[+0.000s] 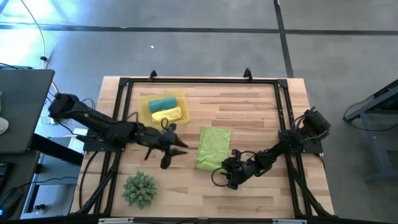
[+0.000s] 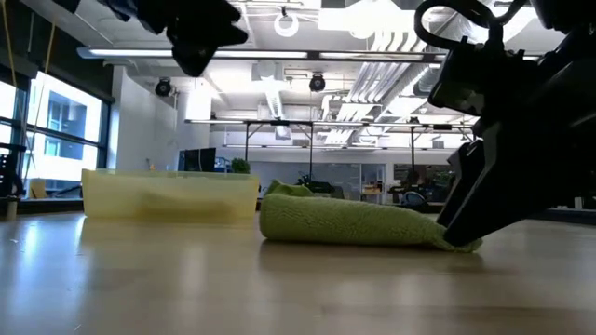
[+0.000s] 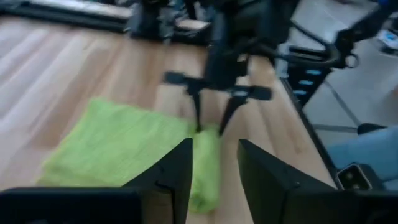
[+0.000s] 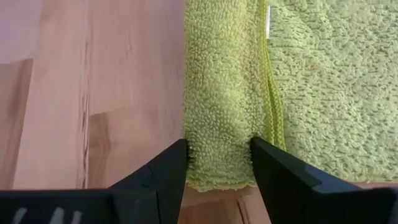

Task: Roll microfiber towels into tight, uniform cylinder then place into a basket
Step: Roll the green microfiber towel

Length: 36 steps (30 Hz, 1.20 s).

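Observation:
The lime green towel (image 1: 213, 147) lies on the table's middle, one side folded over into a thick strip (image 4: 221, 93). My right gripper (image 4: 217, 146) is at the towel's near right corner (image 1: 225, 165), part open around that strip. My left gripper (image 3: 214, 168) hangs open in the air left of the towel (image 1: 183, 149), with nothing between its fingers. The basket (image 1: 147, 99) stands at the far left. A teal rolled towel (image 1: 161, 102) and a yellow rolled towel (image 1: 166, 115) lie side by side in it. My right gripper has the towel's folded-over strip at its end (image 4: 217, 165) between its two fingers, one on each side of the strip's width. The fingers (image 3: 200, 115) slant down from the table's right near side. The towel lies flat on the table, slack.
A spiky green plant-like ball (image 1: 140, 188) sits at the near left. A black frame rail (image 1: 199, 81) runs around the tabletop. Bare wood lies right of the towel (image 1: 255, 118) and between the ball and the towel (image 1: 180, 186).

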Tool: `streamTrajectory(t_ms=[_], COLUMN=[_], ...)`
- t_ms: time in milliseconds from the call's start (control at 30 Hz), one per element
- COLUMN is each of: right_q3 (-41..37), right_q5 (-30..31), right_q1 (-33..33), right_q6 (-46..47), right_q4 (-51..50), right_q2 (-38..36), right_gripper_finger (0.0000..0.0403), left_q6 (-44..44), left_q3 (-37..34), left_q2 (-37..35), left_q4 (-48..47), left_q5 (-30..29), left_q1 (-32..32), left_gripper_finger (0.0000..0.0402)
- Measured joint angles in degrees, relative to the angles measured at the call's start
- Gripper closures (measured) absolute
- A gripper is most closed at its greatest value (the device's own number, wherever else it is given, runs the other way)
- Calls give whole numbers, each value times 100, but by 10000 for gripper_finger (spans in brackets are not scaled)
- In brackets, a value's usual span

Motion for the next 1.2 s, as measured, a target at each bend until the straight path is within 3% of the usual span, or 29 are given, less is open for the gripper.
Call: streamTrajectory(t_ms=[233, 567, 667, 867, 1067, 1200], right_q3=[0, 0, 0, 0, 2, 2], right_q5=[121, 159, 163, 179, 194, 196], right_q1=[0, 0, 0, 0, -2, -2], right_q6=[-254, -246, -156, -118, 140, 183], right_q4=[145, 253, 264, 271, 283, 283], right_q2=[7, 9, 7, 7, 4, 4], right_gripper_finger=[229, 229, 229, 229, 229, 229], left_q6=[146, 146, 231, 1500, 2075, 1911], left_q3=[13, 30, 184, 556, 601, 601], left_q2=[1255, 2879, 3310, 3900, 3987, 3987], left_q4=[1409, 2843, 2854, 2826, 2414, 2108], left_q5=[-96, -674, -673, -930, -1582, -1487], left_q1=[-479, -859, -929, -1030, -868, -665], left_gripper_finger=[253, 252, 250, 250, 249, 249])
